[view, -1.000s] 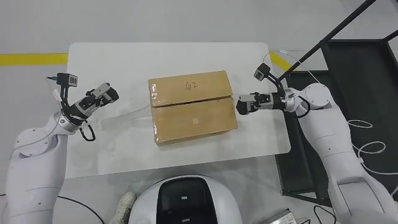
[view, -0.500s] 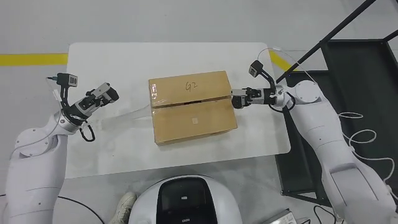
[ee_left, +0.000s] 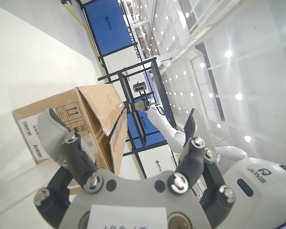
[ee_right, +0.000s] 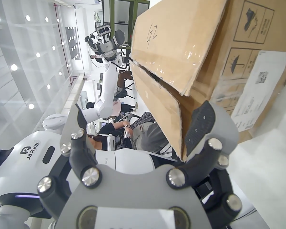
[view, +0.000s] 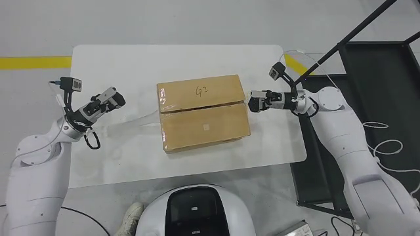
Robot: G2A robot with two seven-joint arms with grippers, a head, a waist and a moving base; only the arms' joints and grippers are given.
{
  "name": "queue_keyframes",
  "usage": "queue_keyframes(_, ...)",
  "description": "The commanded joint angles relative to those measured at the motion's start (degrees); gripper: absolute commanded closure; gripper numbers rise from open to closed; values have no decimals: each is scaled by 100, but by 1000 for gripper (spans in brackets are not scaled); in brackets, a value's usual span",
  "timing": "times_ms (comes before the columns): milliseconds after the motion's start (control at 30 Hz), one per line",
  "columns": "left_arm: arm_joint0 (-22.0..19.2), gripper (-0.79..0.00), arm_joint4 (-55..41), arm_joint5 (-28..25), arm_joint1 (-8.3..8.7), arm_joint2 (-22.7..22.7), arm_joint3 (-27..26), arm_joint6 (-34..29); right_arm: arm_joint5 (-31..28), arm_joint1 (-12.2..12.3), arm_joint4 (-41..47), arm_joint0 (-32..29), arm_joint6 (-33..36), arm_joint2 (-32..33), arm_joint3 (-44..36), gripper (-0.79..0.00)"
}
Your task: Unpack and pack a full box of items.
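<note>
A closed cardboard box (view: pixel 202 113) with a handwritten mark on its far flap sits in the middle of the white table (view: pixel 118 65). Its two top flaps meet at a slightly gaping seam (ee_right: pixel 155 77). My right gripper (view: pixel 253 103) is open at the box's right end, level with the seam. In the right wrist view this gripper (ee_right: pixel 140 120) has the near flap's corner between its fingers, one pad (ee_right: pixel 201 122) close under the flap. My left gripper (view: pixel 119 98) hovers open above the table, well left of the box (ee_left: pixel 62 115), with nothing between the fingers (ee_left: pixel 53 123).
A black metal rack (view: pixel 367 105) stands just off the table's right edge, behind my right arm. A yellow floor line (view: pixel 33 61) runs past the table's far left. Bare tabletop lies in front of and behind the box.
My right gripper shifted slightly inward at the box's right end by the seam, then eased slightly back to the right. The left arm and the box stayed still.
</note>
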Motion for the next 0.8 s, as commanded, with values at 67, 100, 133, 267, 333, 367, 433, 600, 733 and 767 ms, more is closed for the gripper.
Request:
queue_keyframes(67,0,-785,0,0,0,0,0,1,44,-21,-30,42,44,-231,-85,-785)
queue_keyframes(100,0,-785,0,0,0,0,0,1,64,-25,-2,43,64,-285,-117,-785)
queue_keyframes(133,0,-785,0,0,0,0,0,1,92,-27,39,41,93,-334,-159,-785)
queue_keyframes(267,0,-785,0,0,0,0,0,1,178,-10,207,17,179,-463,-288,-785)
queue_keyframes(333,0,-785,0,0,0,0,0,1,246,7,398,-6,247,-485,-333,-785)
queue_keyframes(367,0,-785,0,0,0,0,0,1,306,21,516,-16,307,-479,-366,-785)
queue_keyframes(433,0,-785,0,0,0,0,0,1,409,59,703,-47,411,-445,-430,-785)
queue_keyframes(600,0,-785,0,0,0,0,0,1,628,176,1041,-209,631,-297,-746,-785)
queue_keyframes(733,0,-785,0,0,0,0,0,1,730,267,1173,-398,733,-213,-1121,-785)
queue_keyframes(767,0,-785,0,0,0,0,0,1,730,289,1165,-436,733,-217,-1212,-785)
